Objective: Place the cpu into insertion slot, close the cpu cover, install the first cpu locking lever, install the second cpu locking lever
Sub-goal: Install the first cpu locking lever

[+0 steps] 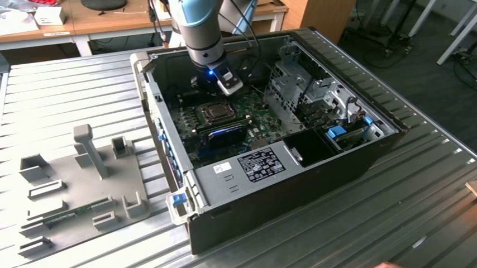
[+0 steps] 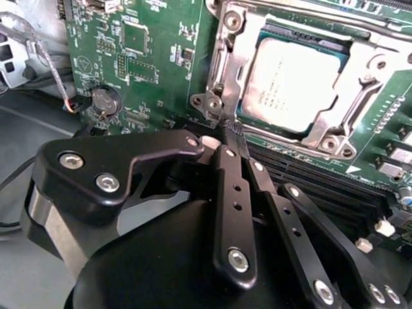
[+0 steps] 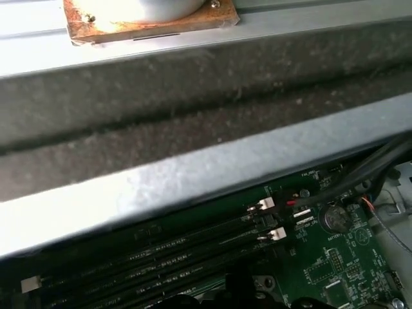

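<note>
Cpu (image 2: 293,87) is seen lying flat in the insertion slot (image 2: 226,96), and the cpu cover (image 2: 329,134) is folded down around it, so the silvery top shows through the square window. It can be judged that the chip was put in that way so the cover can press it down and keep it from sliding.

Nearest in the second wrist view is the pincer (image 2: 226,132). Its black fingers (image 2: 233,193) are pressed together into one thin tip. Nothing can be seen pinched between them. The tip is held at the corner of the metal frame, just beside a corner screw (image 2: 212,103). It may be held so thin and so low because a small wire lever at the edge has to be pushed, though the lever itself cannot be told apart from the frame.

The chip lies just past the tip and a little to one side, near but not touched. Long black memory slots (image 2: 309,168) run between the pincer body and the socket.

Farther off, the green board (image 2: 161,38) carries a round coin battery (image 2: 105,98). In the exterior view the arm (image 1: 200,28) is reached down into the open computer case (image 1: 350,167), which rests on the ribbed metal table (image 1: 60,95).
</note>
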{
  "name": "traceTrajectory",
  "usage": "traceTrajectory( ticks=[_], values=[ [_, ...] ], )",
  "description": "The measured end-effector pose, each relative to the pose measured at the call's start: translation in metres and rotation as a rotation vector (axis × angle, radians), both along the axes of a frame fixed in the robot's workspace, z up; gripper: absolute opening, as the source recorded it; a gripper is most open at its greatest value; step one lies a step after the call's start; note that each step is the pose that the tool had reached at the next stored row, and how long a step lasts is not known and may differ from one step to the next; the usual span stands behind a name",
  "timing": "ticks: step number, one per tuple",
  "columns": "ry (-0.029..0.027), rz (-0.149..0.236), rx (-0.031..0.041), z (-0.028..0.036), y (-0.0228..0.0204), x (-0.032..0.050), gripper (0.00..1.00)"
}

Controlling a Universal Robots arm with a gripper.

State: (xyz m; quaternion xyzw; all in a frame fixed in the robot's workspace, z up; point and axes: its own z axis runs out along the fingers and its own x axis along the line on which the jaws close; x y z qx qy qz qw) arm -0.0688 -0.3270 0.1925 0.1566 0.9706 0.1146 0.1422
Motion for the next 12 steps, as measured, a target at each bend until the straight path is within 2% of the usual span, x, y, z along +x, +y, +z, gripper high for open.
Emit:
traceTrajectory(
  ticks=[2,7,12],
  values=[
    [-0.0009,0.0,0.0013,-0.0003,-0.0001,-0.0001,0.11],
    [-0.0032,0.0,0.0113,-0.0006,0.0,0.0,0.11],
    [-0.0035,0.0,0.0122,-0.0011,-0.0005,0.0,0.11]
  ],
)
